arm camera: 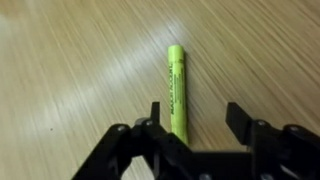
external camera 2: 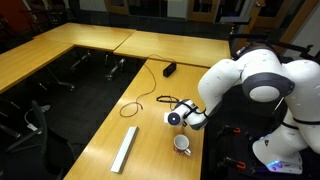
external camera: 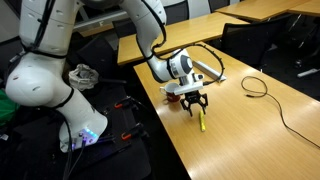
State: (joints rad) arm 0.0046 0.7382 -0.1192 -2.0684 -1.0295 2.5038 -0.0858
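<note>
In the wrist view, the tool stands wide over the wooden surface. The finger at 9 o'clock sits just beside a yellow-green highlighter. It lies flat between the jaws, pointing toward 12 o'clock, unheld.

A slim, neon yellow-green marker lies flat on the light wooden worktop. Dark print runs along its barrel, and nothing grips it.
</note>
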